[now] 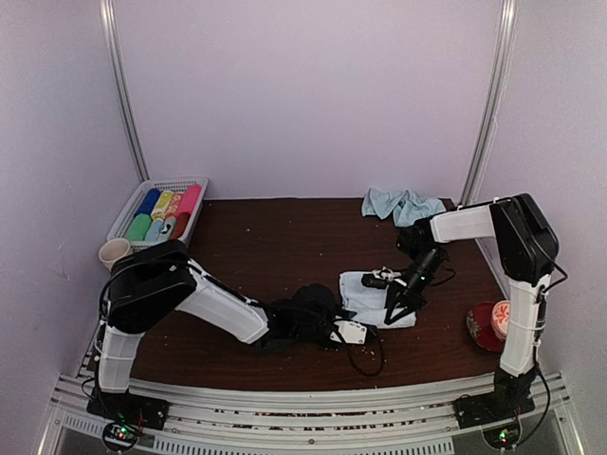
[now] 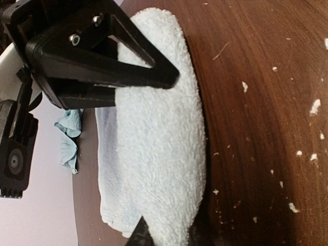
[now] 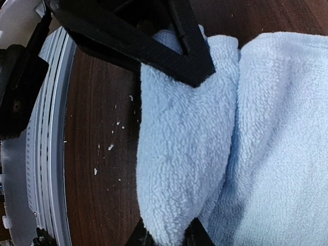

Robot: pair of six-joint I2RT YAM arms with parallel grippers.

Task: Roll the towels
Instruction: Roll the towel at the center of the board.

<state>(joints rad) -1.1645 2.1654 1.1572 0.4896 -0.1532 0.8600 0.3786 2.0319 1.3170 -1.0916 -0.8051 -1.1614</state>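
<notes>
From the top view, your left arm runs low from the lower left toward the middle of the frame, its left gripper [image 1: 353, 328] at the near left edge of the towel [image 1: 375, 289], which lies flat on the counter [image 1: 275, 237] just right of centre. Your right arm stands upright at the lower right, bends left and tips down, so the right gripper [image 1: 394, 308] points onto the towel's near right part. The second towel [image 1: 403, 204] lies crumpled at the back edge, well apart. At the upper left a white basket [image 1: 171, 182] holds coloured rolls [image 1: 161, 216] packed side by side; a cup [image 1: 114, 251] stands just in front of it. A red dish [image 1: 486, 330] sits at the right edge, and you cannot tell what is in it.

In the left wrist view, your left gripper [image 2: 158, 152] pinches a thick rolled fold of the towel [image 2: 154, 200], one finger on either side. The second towel [image 2: 69, 138] shows at the left.

In the right wrist view, your right gripper [image 3: 179, 154] pinches a folded edge of the towel [image 3: 279, 128] the same way, with bare counter [image 3: 97, 195] to the left.
</notes>
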